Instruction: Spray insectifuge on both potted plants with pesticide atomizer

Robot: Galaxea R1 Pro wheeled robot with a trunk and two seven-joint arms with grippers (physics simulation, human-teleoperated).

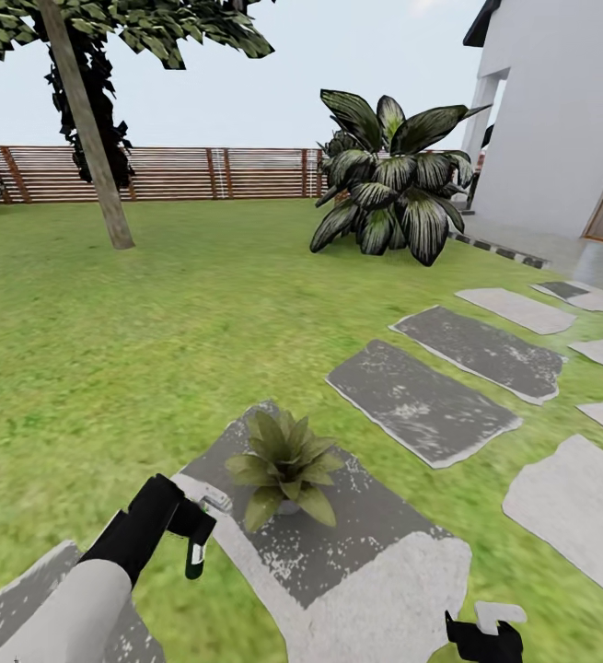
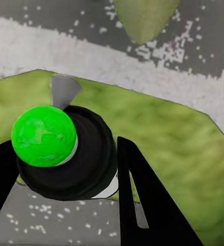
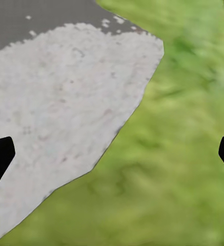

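Observation:
The pesticide atomizer [image 1: 196,551] hangs in my left gripper [image 1: 193,532], which is shut on it just left of a potted plant [image 1: 285,465]. That plant is a low green rosette in a grey pot standing on a grey stepping stone [image 1: 356,543]. In the left wrist view the atomizer's bright green cap [image 2: 44,136] and grey nozzle [image 2: 64,89] sit between the black fingers [image 2: 142,200], and the nozzle points toward a leaf [image 2: 142,18] of the plant. My right gripper [image 1: 483,637] hovers low at the right, open [image 3: 112,154] over grass and stone.
More grey stepping stones [image 1: 421,401] run off to the right across the lawn. A big broad-leaved bush [image 1: 393,175] and a white house wall [image 1: 559,110] stand behind. A leaning tree trunk [image 1: 89,138] and a brown slatted fence [image 1: 200,173] close the back left.

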